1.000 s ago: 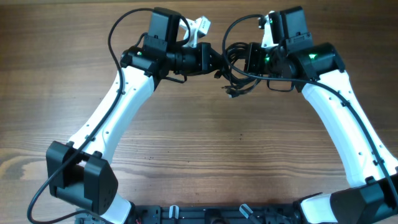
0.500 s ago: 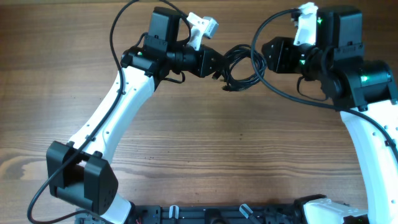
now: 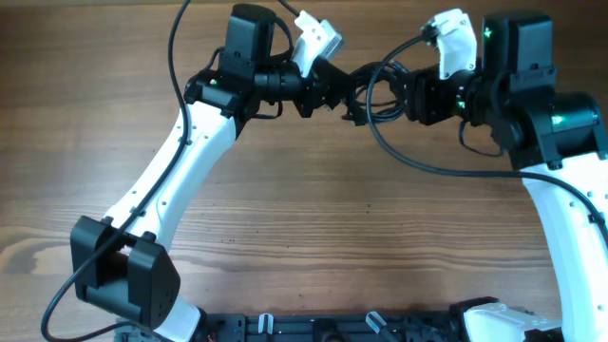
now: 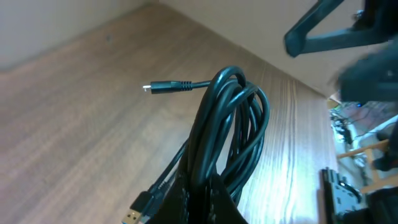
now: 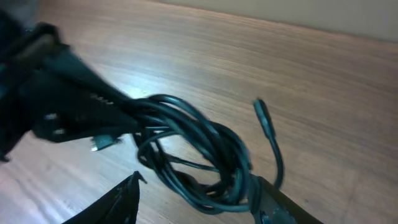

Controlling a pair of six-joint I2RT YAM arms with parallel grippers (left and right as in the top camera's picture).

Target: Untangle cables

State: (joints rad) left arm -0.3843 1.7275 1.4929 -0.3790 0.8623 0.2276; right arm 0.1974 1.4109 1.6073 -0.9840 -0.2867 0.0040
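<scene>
While left gripper [image 3: 340, 95] clamps cables [image 3: 373, 92], right gripper [image 3: 403, 95], fingers spread, has moved up.

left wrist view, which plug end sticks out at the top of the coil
The slim black plug, pointing left from the top loop of the cables. The other plug sits low at the picture's bottom edge.

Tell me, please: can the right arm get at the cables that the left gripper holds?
Probably yes. The right gripper is open and close to the cables. Their lowest loops hang about between its fingers, and nothing stands in the way. The left gripper grips only the bundle's far end.
</scene>
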